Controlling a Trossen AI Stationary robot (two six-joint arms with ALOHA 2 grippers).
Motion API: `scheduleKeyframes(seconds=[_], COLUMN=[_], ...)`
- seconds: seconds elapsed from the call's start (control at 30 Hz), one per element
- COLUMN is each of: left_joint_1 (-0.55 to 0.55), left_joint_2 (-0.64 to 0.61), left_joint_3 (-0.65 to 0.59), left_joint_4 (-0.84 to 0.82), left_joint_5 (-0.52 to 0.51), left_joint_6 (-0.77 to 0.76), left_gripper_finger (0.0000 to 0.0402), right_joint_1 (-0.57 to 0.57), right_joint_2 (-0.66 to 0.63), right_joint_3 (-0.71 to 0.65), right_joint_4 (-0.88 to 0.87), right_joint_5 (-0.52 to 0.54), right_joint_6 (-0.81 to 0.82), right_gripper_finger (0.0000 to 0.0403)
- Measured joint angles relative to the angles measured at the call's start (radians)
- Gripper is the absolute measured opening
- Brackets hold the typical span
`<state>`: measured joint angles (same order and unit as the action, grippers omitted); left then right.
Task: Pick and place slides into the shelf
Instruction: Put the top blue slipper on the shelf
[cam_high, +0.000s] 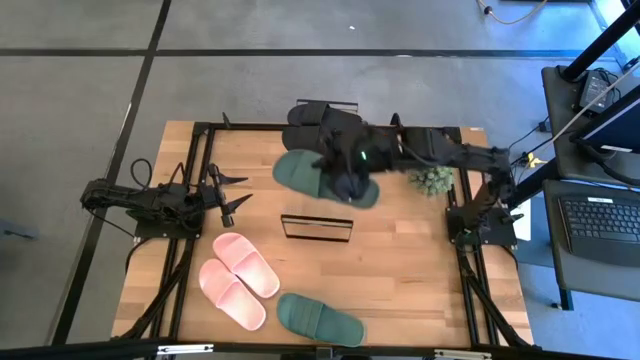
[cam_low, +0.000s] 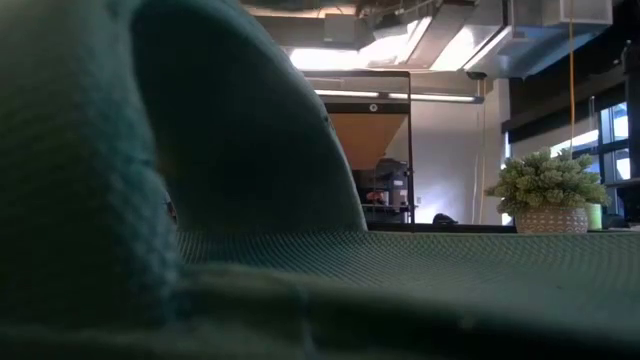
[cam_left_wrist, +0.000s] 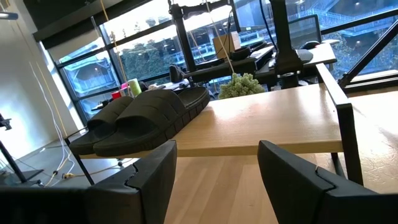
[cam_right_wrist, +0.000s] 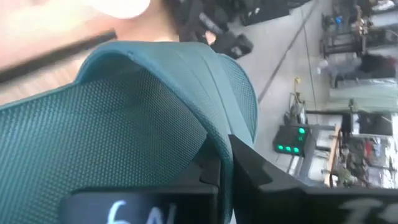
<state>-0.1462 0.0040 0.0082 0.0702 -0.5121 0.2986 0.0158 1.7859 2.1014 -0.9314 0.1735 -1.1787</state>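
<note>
My right gripper (cam_high: 347, 180) is shut on a dark green slide (cam_high: 312, 172) over the table's far middle. The black pair (cam_high: 312, 113) lies side by side at the far end. In the left wrist view the pair (cam_left_wrist: 146, 118) rests on the shelf's light wood board (cam_left_wrist: 267, 124). The shelf's thin black frame (cam_high: 318, 229) shows at the table's middle. The pink pair (cam_high: 238, 280) and the second green slide (cam_high: 320, 318) lie soles down near the near edge. That second green slide (cam_low: 250, 200) fills the low view. My left gripper (cam_high: 230, 195) (cam_left_wrist: 214, 180) waits open at the left. My right gripper (cam_right_wrist: 217, 180) holds the green slide by its strap, with one dark finger (cam_right_wrist: 249, 180) against the outer side. The gripper has its other finger on the strap's inner side. It comes from above, toward the slide's right end (cam_high: 365, 192). The slide looks lifted clear and roughly level.
A small potted plant (cam_high: 432, 180) (cam_low: 545, 195) stands on the table's right side, close to my right arm. Black arm mounts run along both side edges. Bare wood shows right of the shelf and at the near right.
</note>
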Motion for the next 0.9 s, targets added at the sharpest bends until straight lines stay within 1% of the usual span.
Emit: scheduleKeyframes(seconds=[0.17, 0.23, 0.3, 0.37, 0.43, 0.57, 0.67, 0.9], left_joint_1=[0.0, 0.0, 0.0, 0.0, 0.0, 0.0, 0.0, 0.0], left_joint_2=[0.0, 0.0, 0.0, 0.0, 0.0, 0.0, 0.0, 0.0], left_joint_3=[0.0, 0.0, 0.0, 0.0, 0.0, 0.0, 0.0, 0.0], left_joint_4=[0.0, 0.0, 0.0, 0.0, 0.0, 0.0, 0.0, 0.0], left_joint_5=[0.0, 0.0, 0.0, 0.0, -0.001, -0.003, -0.003, -0.004], left_joint_6=[0.001, 0.001, 0.001, 0.001, 0.001, 0.004, 0.042, 0.078], left_gripper_finger=[0.0217, 0.0217, 0.0217, 0.0217, 0.0217, 0.0217, 0.0217, 0.0217], right_joint_1=[-0.137, -0.182, -0.22, -0.257, -0.292, -0.355, -0.393, -0.419], right_joint_2=[0.001, 0.001, 0.001, 0.001, 0.001, 0.001, 0.001, 0.001], right_joint_3=[-0.108, -0.161, -0.214, -0.252, -0.29, -0.361, -0.401, -0.508], right_joint_4=[0.104, 0.161, 0.228, 0.261, 0.314, 0.402, 0.46, 0.605], right_joint_5=[-0.232, -0.3, -0.344, -0.409, -0.499, -0.653, -0.728, -0.757], right_joint_6=[-0.104, -0.148, -0.193, -0.211, -0.236, -0.24, -0.234, -0.132], right_gripper_finger=[0.0013, 0.0013, 0.0013, 0.0013, 0.0013, 0.0013, 0.0013, 0.0013])
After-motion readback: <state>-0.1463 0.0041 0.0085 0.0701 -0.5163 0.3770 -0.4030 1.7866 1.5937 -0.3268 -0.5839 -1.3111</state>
